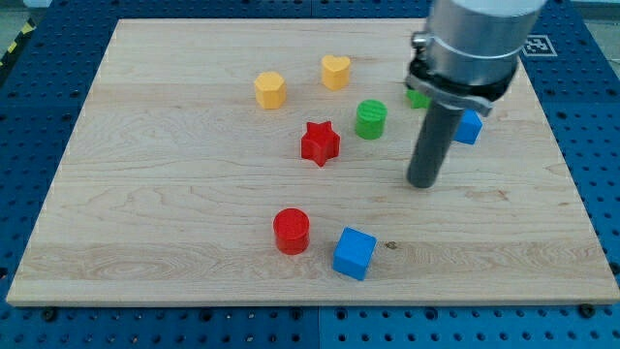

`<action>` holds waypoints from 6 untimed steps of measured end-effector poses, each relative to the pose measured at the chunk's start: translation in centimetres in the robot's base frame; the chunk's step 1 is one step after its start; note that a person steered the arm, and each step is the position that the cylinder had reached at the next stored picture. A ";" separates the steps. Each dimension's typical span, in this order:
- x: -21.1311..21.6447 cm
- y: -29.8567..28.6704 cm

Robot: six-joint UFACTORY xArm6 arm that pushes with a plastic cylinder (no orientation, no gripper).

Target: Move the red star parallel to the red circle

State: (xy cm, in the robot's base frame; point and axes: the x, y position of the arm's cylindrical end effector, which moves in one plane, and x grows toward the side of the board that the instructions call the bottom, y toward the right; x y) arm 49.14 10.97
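The red star (320, 142) lies near the middle of the wooden board (145, 194). The red circle (291, 231) stands below it and slightly to the view's left, near the bottom edge. My tip (421, 183) touches the board to the view's right of the red star, about a hundred pixels away, and well above and right of the red circle. It touches no block.
A blue cube (355, 253) sits just right of the red circle. A green cylinder (370, 119) is up-right of the star. A yellow hexagon (270, 89) and yellow heart (335, 72) lie toward the top. A blue block (469, 127) and a green block (418, 97) are partly hidden behind the arm.
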 end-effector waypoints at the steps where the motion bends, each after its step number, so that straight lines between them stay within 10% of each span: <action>1: 0.0 -0.9; 6: -4.0 -10.7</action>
